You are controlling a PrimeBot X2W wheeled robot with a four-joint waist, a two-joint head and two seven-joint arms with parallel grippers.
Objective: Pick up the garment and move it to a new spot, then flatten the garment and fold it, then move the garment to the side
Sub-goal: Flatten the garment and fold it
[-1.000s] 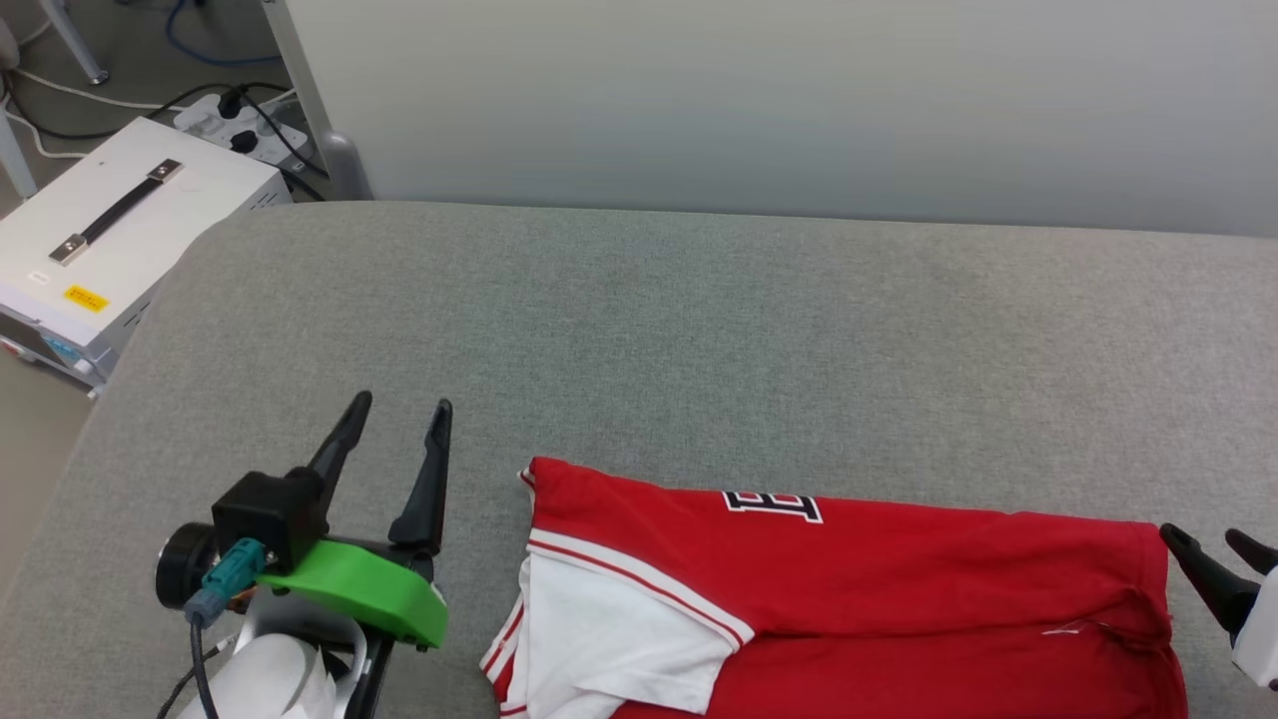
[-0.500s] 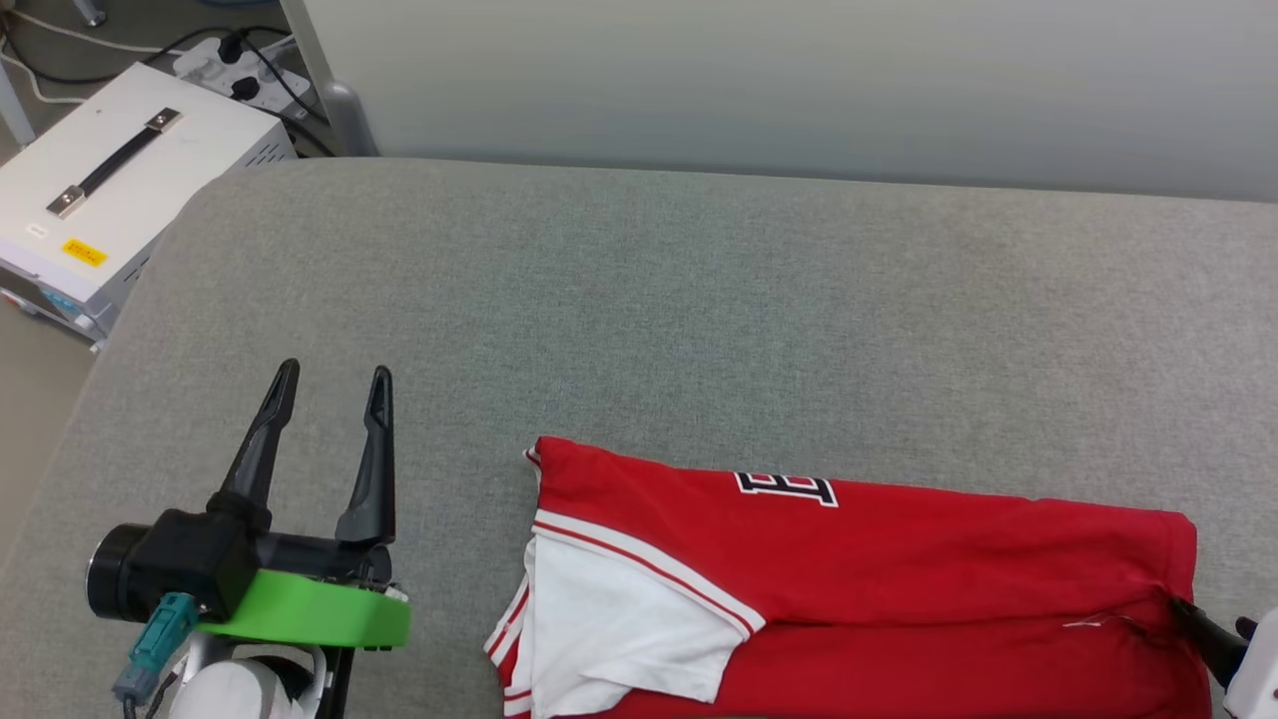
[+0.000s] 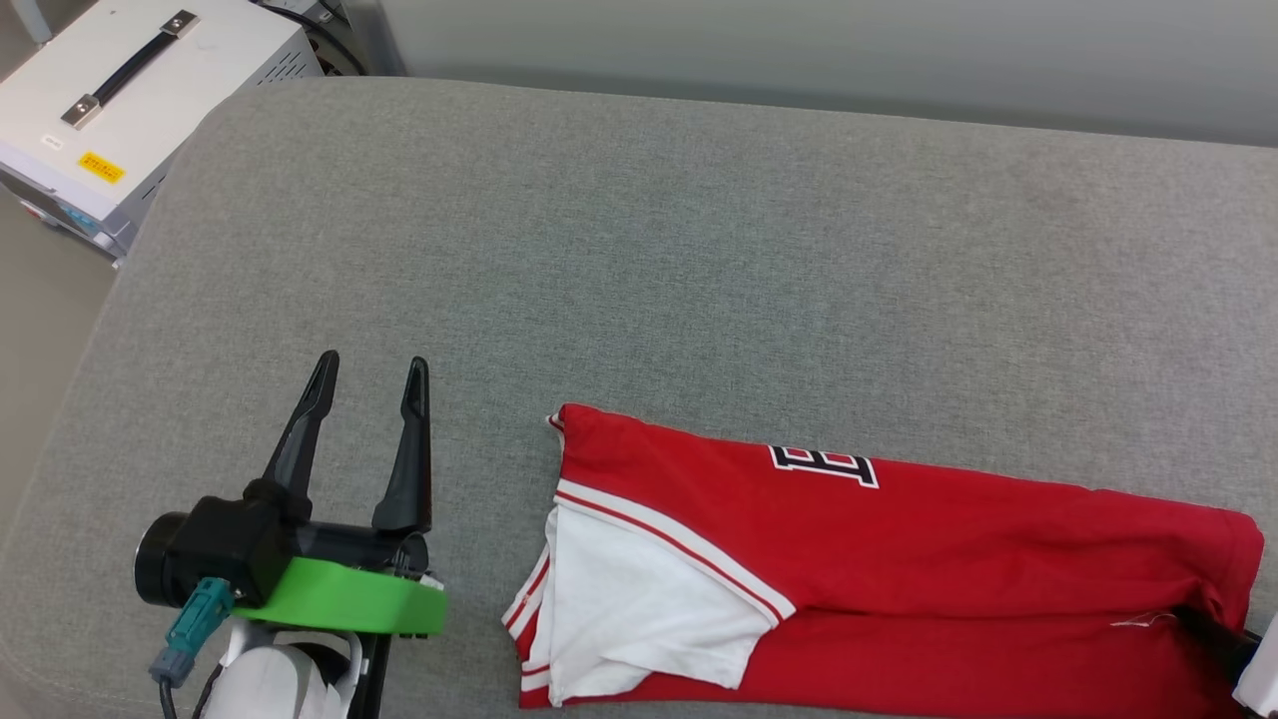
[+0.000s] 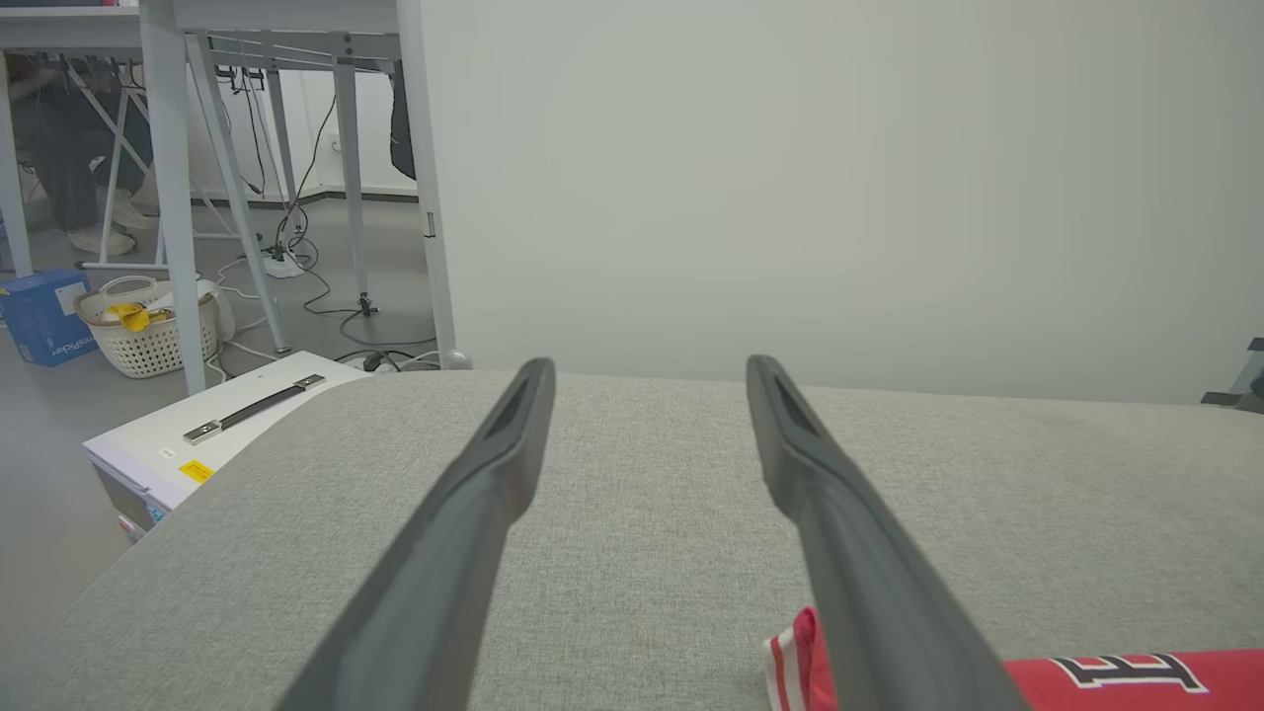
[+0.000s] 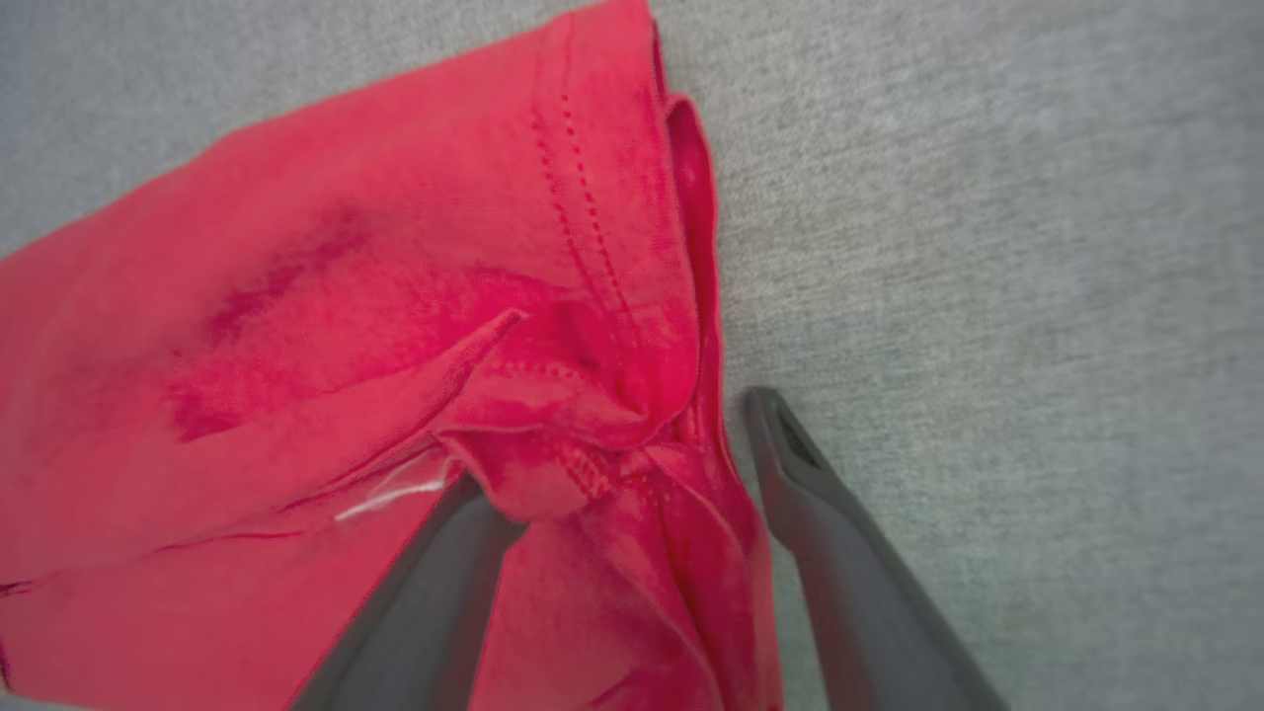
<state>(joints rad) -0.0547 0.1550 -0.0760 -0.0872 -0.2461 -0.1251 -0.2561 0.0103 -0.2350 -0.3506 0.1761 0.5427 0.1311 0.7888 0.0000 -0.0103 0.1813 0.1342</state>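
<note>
The garment (image 3: 899, 559) lies as a long folded band along the grey cushion's (image 3: 699, 250) near edge; I judge a further fold and the move aside remain. The left gripper (image 3: 370, 359) hangs spread and empty at the cushion's near left, while the right gripper (image 5: 632, 454), at its near right, straddles the bunched hem unclamped. The shirt's black-and-white block letter, perhaps E, is cut off by the fold.

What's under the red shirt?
The grey cushion lies under the shirt. One finger of the right tool sits beneath its hem; cloth hides that fingertip.
</note>
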